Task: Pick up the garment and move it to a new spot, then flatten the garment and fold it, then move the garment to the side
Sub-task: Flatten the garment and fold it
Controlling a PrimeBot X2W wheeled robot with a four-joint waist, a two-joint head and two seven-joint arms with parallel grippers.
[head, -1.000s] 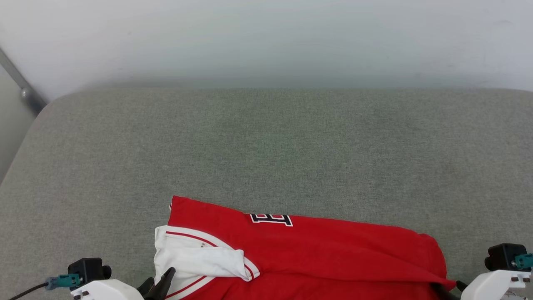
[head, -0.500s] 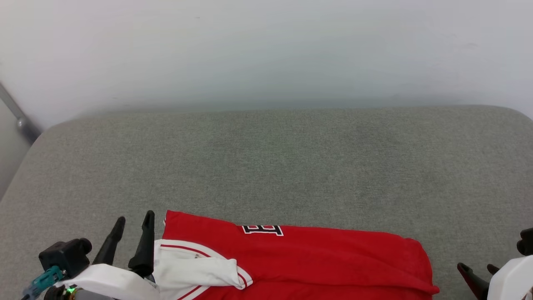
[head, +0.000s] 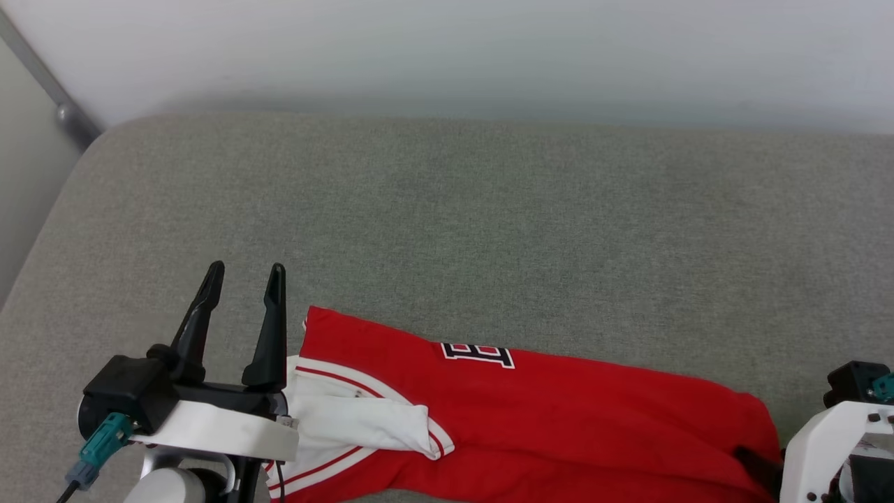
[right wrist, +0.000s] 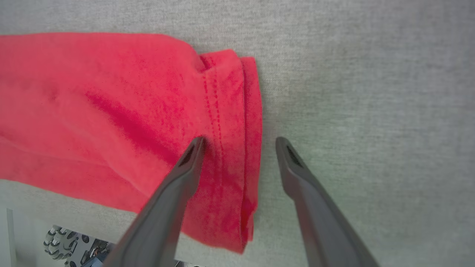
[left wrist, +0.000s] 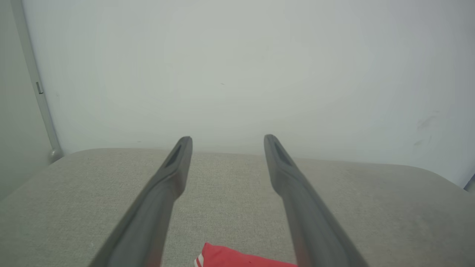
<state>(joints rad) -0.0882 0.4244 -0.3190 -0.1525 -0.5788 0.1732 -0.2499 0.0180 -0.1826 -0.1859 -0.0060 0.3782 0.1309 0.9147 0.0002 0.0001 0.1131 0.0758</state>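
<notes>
The garment [head: 559, 419], a red short-sleeved jersey shirt with white sleeves and red-and-white striped trim, lies folded into a long band on the surface [head: 489, 209], a padded top covered in grey-green woven cloth. The band runs from the left tool [head: 247, 267] across to the right tool [right wrist: 241, 140]. A black-and-white emblem [head: 478, 354] shows on the fold edge farthest from the robot. One white sleeve [head: 356, 419] is folded over the red body at the end nearest the left tool.

Left tool: released, jaws wide apart, grasping nothing. It stands just beside the sleeve end of the garment, on the outer side, fingers pointing away from the robot. In the left wrist view a red corner of the garment [left wrist: 237, 257] lies below and between the fingers, and the tips [left wrist: 184, 142] reach toward the pale wall [left wrist: 237, 74].

Right tool: released, jaws wide apart, grasping nothing. In the right wrist view it points down at the stitched hem end of the garment [right wrist: 111, 111]. One finger [right wrist: 185, 167] is over the red cloth beside the hem stitching; the other is over bare surface just past the hem. Whether either finger touches the cloth cannot be told.

Beyond the left tool, a grey metal rail [head: 49, 91] runs along the wall past the surface's rounded corner.
</notes>
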